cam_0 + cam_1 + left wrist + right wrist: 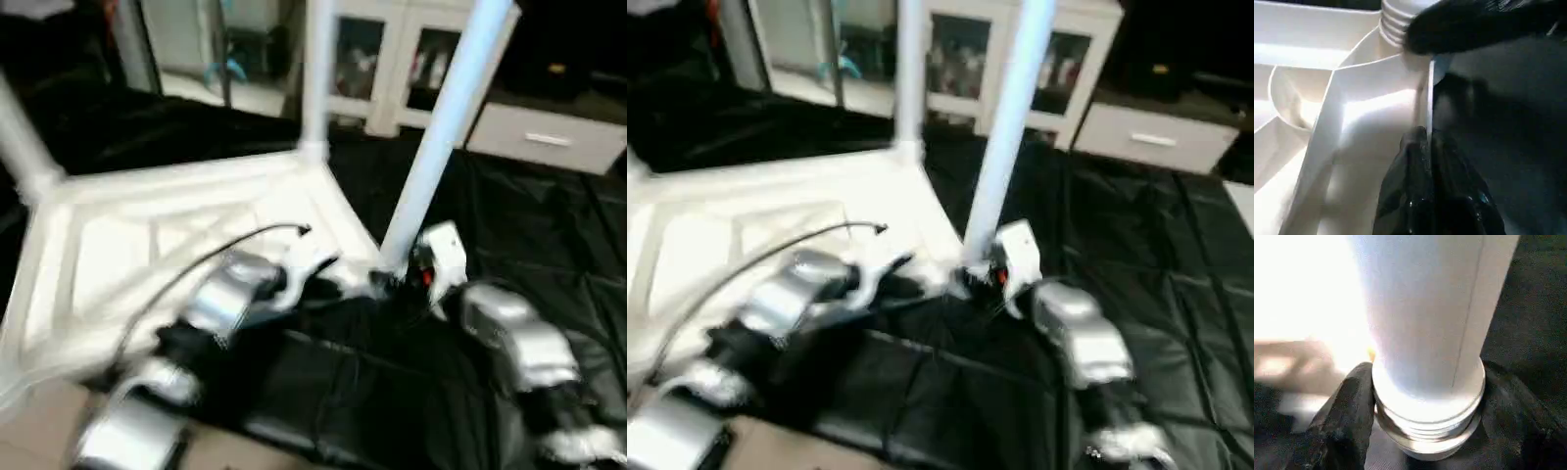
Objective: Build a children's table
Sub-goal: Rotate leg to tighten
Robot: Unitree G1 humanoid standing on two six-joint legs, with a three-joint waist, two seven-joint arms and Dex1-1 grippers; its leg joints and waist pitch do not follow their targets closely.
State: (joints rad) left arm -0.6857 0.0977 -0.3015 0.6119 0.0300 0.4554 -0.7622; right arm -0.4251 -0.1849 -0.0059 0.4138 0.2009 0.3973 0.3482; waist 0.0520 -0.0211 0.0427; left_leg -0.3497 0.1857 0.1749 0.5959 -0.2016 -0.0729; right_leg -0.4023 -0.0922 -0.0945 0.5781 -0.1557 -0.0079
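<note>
At the bottom of the left eye view the two silver forearms reach up into the frame over the black-covered worktable (509, 225). The left gripper (1422, 147) sits at lower centre, its black fingers (1410, 196) pressed together on the thin upright edge wall of the white tabletop (147, 245), which lies upside down with its ribbed underside facing up and fills the left half of the frame. Just to its right, at centre, the right gripper (1422, 431) is at the tabletop's near corner, its fingers (1347, 421) spread around the ringed lower end of a white leg (441, 137), one finger on each side and touching it. That leg rises from the corner and tilts toward the upper right of the frame. Farther back, at upper centre, a second leg (315, 73) stands upright in the far corner socket, and a third leg (20, 137) leans out at the upper left edge. Beyond the worktable, along the top of the frame, stands a white cabinet (392, 59) with glass doors.
</note>
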